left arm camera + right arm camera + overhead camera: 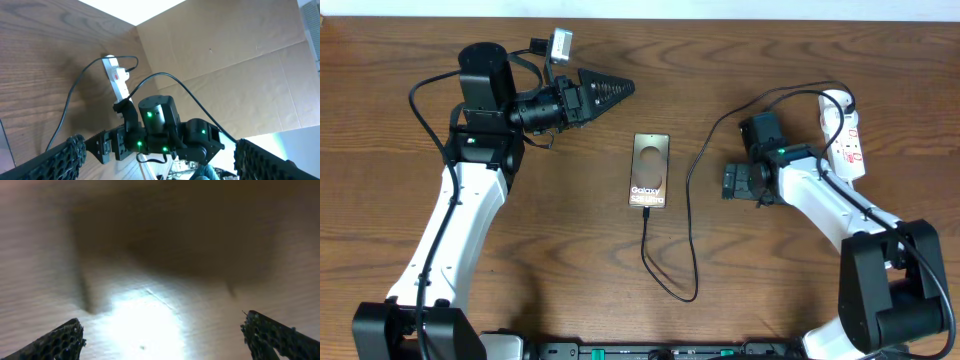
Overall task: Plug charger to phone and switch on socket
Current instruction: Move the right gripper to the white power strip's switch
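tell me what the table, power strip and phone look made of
The table looks like wood or wood-look laminate: brown, visible grain, slight sheen. The power strip seems moulded plastic, smooth white. The phone has a satin bronze-brown back, metal or coated glass; the look leaves it open.

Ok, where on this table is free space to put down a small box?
Bare wood lies between the left arm and the phone, and between the charger loop and the right arm. Crowded on the right: the socket, right hand and charger sit close together.
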